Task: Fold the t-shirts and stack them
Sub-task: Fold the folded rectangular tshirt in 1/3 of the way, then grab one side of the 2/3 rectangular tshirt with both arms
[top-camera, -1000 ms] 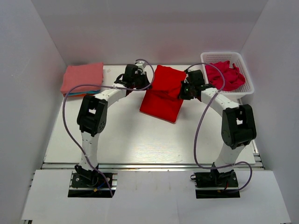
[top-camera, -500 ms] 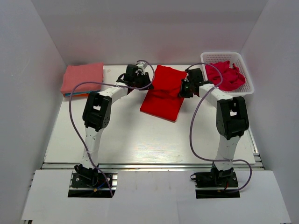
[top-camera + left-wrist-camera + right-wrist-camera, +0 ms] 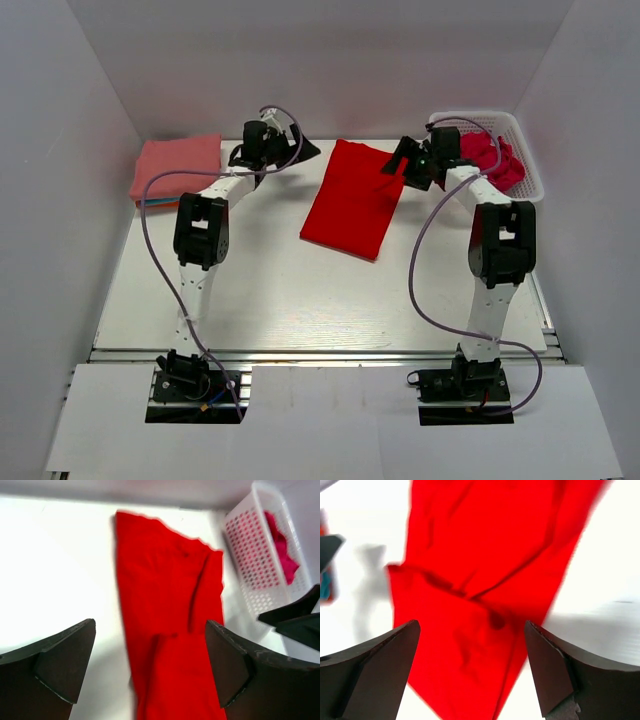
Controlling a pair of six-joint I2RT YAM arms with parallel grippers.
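**White booth, white table**

A white table (image 3: 300, 295) is enclosed by plain white panels. A back wall (image 3: 330, 70) is seen beyond the left gripper (image 3: 296, 155) and right gripper (image 3: 398, 160). A left wall (image 3: 50, 220) and right wall (image 3: 600, 200) are set outward of each. Soft, even light is cast.

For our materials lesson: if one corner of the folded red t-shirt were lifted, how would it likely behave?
Probably floppy: the red t-shirt shows soft creases, so it would likely sag and unfold. Probably light: it lies thin and flat.
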